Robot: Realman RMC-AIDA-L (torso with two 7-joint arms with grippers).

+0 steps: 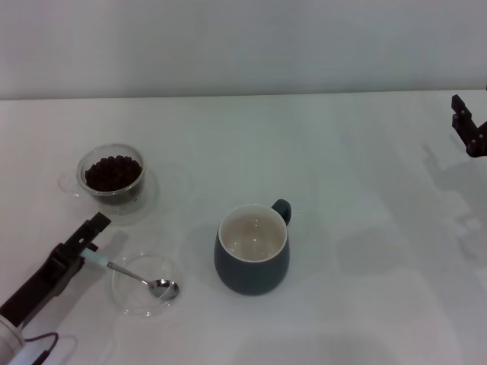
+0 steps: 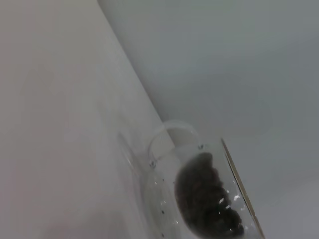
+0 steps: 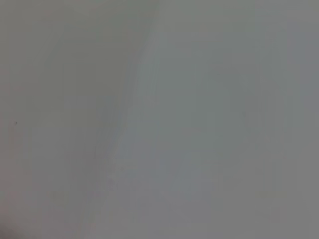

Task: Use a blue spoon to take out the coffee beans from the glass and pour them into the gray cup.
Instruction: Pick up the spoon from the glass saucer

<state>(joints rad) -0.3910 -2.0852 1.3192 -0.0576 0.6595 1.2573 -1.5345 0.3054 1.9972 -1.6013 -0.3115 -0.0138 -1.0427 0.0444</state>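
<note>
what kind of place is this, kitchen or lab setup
Likely a staged lab tabletop, not a kitchen: a bare white table against a plain wall, holding only the glass of coffee beans, the gray cup and the blue spoon on a saucer.

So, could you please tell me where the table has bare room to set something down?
Bare table stretches from the mug to the right gripper, and behind the mug too. It is crowded around the glass, saucer, spoon and left gripper.
</note>
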